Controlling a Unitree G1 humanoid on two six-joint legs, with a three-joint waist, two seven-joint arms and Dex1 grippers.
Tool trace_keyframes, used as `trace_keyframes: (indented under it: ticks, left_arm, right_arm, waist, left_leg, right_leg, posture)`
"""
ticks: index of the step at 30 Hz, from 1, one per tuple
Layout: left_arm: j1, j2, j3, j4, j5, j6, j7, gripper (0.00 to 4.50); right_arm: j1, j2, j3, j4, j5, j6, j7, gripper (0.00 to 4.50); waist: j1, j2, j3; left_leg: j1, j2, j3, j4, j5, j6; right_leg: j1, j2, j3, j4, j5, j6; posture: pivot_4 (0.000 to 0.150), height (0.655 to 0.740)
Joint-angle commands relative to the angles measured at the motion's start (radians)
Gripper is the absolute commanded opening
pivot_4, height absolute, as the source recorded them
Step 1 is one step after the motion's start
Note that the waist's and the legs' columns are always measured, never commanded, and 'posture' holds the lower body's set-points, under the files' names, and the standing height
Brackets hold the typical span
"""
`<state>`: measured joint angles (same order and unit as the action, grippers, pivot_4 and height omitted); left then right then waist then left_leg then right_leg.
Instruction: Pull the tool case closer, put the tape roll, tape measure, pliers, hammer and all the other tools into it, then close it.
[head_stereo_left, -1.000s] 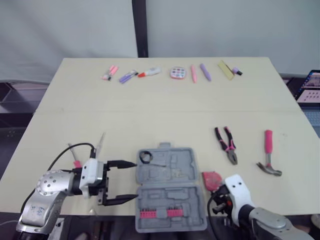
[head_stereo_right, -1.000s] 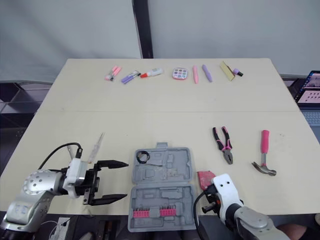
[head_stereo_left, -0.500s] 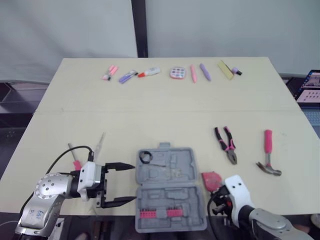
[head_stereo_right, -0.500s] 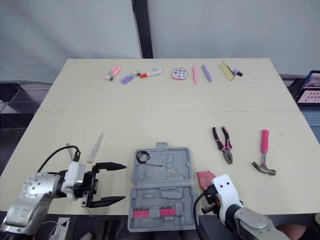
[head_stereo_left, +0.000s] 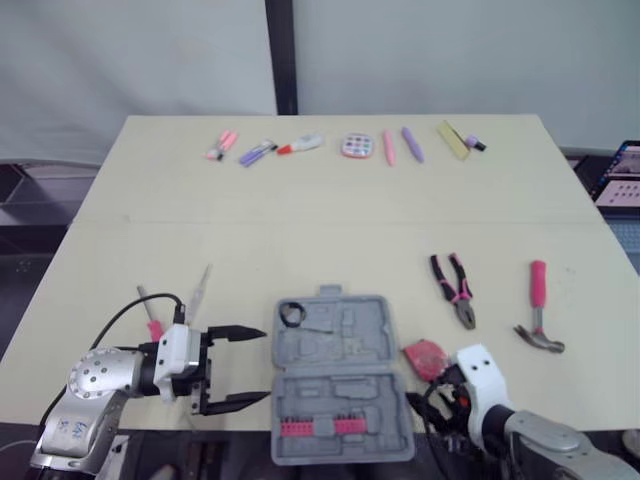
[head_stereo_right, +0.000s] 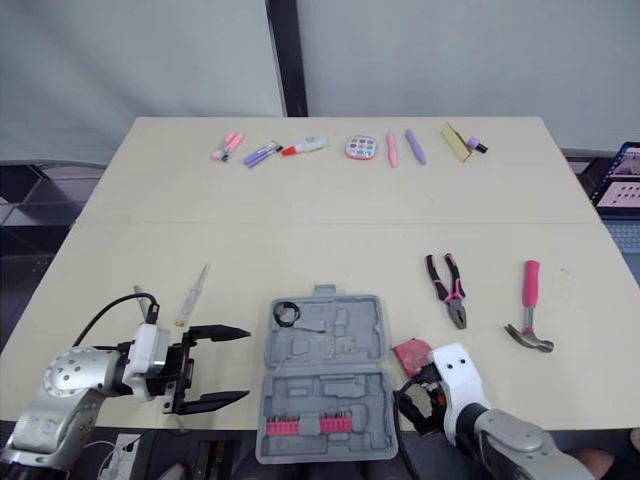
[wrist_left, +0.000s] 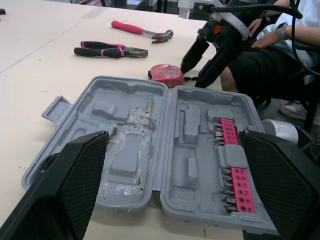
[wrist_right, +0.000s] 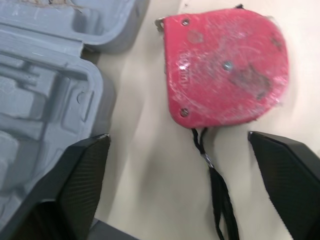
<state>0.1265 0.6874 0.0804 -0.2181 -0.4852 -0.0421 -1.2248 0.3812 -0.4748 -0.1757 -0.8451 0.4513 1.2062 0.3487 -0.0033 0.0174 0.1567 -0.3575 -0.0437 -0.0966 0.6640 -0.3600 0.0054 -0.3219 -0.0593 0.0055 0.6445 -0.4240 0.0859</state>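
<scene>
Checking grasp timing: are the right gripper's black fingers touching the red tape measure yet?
Apart. The right wrist view shows bare table between both black fingers and the red tape measure, which lies ahead of the open right gripper.

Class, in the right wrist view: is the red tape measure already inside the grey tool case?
No, the tape measure lies on the bare table beside the tool case, outside it.
</scene>
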Motion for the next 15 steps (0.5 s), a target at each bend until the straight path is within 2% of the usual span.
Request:
trace_keyframes:
  ticks: [1, 4, 7, 10, 15]
  left_arm:
    - [-0.001, -0.003, 0.01, 0.003, -0.001, -0.019, 0.0, 4.5]
    - [-0.008, -0.005, 0.008, 0.007, -0.003, -0.018, 0.002, 4.5]
    - [-0.018, -0.008, 0.007, 0.01, -0.008, -0.015, 0.0, 4.5]
    - [-0.026, -0.009, 0.005, 0.014, -0.01, -0.015, -0.003, 4.5]
    - [-0.032, -0.012, 0.008, 0.001, -0.01, -0.014, 0.009, 4.5]
  right_arm:
    - [0.008, -0.045, -0.157, -0.122, 0.13, 0.097, 0.095, 4.45]
    - [0.001, -0.138, -0.305, -0.165, 0.258, 0.166, 0.207, 4.45]
    - [0.019, -0.27, -0.42, -0.166, 0.337, 0.121, 0.334, 4.45]
    - [0.146, -0.412, -0.508, -0.108, 0.245, -0.127, 0.56, 4.45]
    - [0.228, -0.44, -0.518, 0.032, 0.117, -0.455, 0.719, 4.45]
  waist:
    - [0.0, 0.0, 0.0]
    - [0.001, -0.001, 0.0]
    - [0.001, -0.001, 0.0]
    - [0.003, -0.001, 0.001]
    - [0.004, -0.01, 0.0]
  left_leg:
    - [0.0, 0.0, 0.0, 0.0, 0.0, 0.0]
    - [0.0, 0.0, 0.0, 0.0, 0.0, 0.0]
    - [0.0, 0.0, 0.001, 0.0, 0.001, 0.001]
    - [0.0, 0.001, 0.001, 0.0, 0.001, 0.001]
    - [-0.001, 0.001, 0.003, 0.001, 0.001, 0.002]
  right_leg:
    - [0.0, 0.0, 0.0, 0.0, 0.0, 0.0]
    - [0.001, 0.0, 0.0, 0.0, 0.0, 0.0]
    - [0.002, 0.0, 0.0, 0.0, 0.0, 0.0]
    - [0.002, 0.001, -0.001, -0.001, 0.0, 0.0]
    - [0.004, 0.002, -0.001, -0.001, 0.0, 0.0]
  posture:
    - [0.15, 0.7336]
    - [0.15, 0.7336]
    - [0.15, 0.7336]
    - [0.15, 0.7336]
    - [0.15, 0.7336]
